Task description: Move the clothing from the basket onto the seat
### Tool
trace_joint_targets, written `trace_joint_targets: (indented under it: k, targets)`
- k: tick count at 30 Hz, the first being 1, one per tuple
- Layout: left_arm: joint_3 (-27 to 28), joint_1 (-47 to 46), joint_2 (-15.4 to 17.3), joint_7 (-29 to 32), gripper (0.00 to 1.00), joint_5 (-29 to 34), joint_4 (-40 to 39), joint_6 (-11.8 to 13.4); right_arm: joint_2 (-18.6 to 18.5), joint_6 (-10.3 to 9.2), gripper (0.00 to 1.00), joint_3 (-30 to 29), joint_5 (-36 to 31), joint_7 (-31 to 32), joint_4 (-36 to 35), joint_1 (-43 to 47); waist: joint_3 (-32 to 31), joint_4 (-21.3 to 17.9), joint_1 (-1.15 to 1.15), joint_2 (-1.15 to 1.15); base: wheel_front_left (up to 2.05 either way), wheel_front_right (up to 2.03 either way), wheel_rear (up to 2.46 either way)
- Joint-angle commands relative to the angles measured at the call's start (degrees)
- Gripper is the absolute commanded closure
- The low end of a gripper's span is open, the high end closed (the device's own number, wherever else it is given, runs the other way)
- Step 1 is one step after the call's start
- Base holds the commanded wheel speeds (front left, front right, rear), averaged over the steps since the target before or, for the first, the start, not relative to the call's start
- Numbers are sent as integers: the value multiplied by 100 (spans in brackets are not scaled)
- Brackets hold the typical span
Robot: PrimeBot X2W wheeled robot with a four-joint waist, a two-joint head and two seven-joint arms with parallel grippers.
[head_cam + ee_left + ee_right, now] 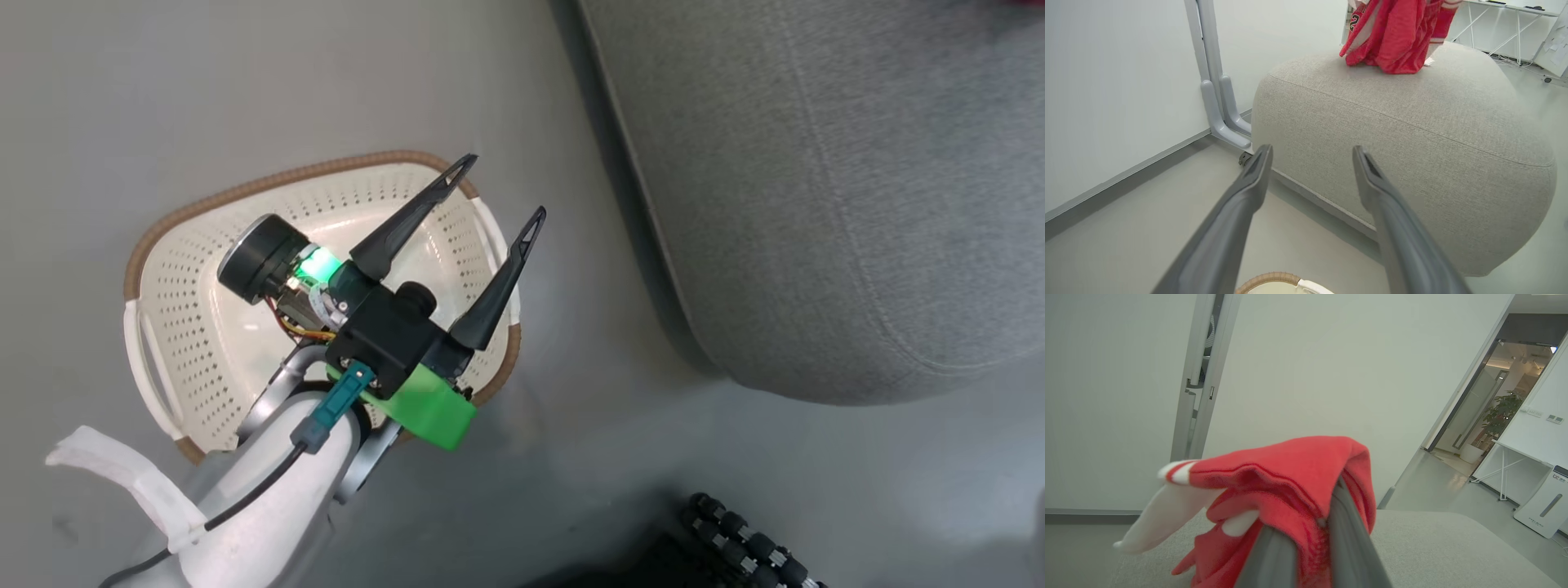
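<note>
The basket stands on the floor with nothing showing inside it, and its brown rim peeks into the left wrist view. My left gripper hovers over the basket's right side, open and holding nothing, its fingers pointing at the seat. The big grey seat lies just right of the basket. My right gripper is shut on the clothing, a red jersey with white panels draped over its fingers above the seat. The clothing hangs with its lower end touching the seat's top.
A white partition wall with a grey metal foot stands close behind the seat. My base's roller wheel is at the bottom of the head view. A doorway, a white table and a white appliance lie beyond the seat.
</note>
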Motion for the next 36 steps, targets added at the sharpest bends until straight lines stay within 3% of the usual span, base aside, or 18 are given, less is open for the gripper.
trace_joint_targets:
  k: [1, 8, 13, 14, 15, 21, 27, 36]
  targets:
    - [18, -106, -58, -48, 0, -34, 22, 39, 88, -8, 100, -134, -25, -14, 159, 239, 335, 291, -1, 0, 0, 0, 0]
    - [42, 67, -225, -209, 0, -184, 221, 170, 830, -8, 100, -1032, 67, -13, 641, 1488, 139, 304, -1, 0, 0, 0, 0]
    - [122, 280, -283, -346, 0, -379, 369, 262, 1366, -7, 100, -1308, 181, -13, 675, 2337, -216, 221, -1, 0, 0, 0, 0]
    - [142, 333, -302, -373, 0, -422, 396, 278, 1420, -8, 24, -1318, 207, -13, 676, 2468, -287, 200, -1, 0, 0, 0, 0]
    - [173, 397, -336, -418, 0, -505, 413, 292, 1491, -8, 0, -1322, 231, -13, 621, 2611, -386, 174, -1, 0, 0, 0, 0]
    - [375, 715, -476, -619, 0, -758, 533, 375, 1804, -8, 0, -1205, -15, -13, 277, 3320, -1030, 144, -1, 0, 0, 0, 0]
    - [789, 1197, -684, -675, 0, -858, 695, 673, 2024, -8, 0, -174, -248, -13, -176, 4005, -1757, 323, -1, 0, 0, 0, 0]
    - [1623, 2136, -1099, -676, 0, -565, 503, 905, 2096, -7, 0, 970, -429, -13, -582, 4501, -2793, 1187, -1, 0, 0, 0, 0]
